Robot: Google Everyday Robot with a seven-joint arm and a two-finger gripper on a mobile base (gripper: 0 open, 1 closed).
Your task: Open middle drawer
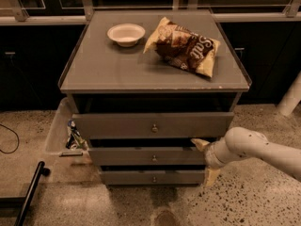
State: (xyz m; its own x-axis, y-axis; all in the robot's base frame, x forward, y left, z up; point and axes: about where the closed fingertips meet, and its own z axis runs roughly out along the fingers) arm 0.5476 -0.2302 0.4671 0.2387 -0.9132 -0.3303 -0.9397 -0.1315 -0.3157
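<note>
The pincer (206, 160) is at the right end of the middle drawer (141, 157). It is released, with one finger above the front edge and one below. This drawer lies between the top drawer (117, 125) and the lowest drawer (127, 177). Speckled floor (254, 201) extends to the right. The bench (117, 69) carries a bowl (126, 34) and a chip bag (184, 46).

The pale two-finger gripper (206, 160) sits at the right end of the wide grey middle drawer (131, 157), fingers spread above and below its front.

Tool (206, 160) at middle drawer (141, 157) right end (fingers (200, 144) spread); knob (154, 158) access free.
</note>
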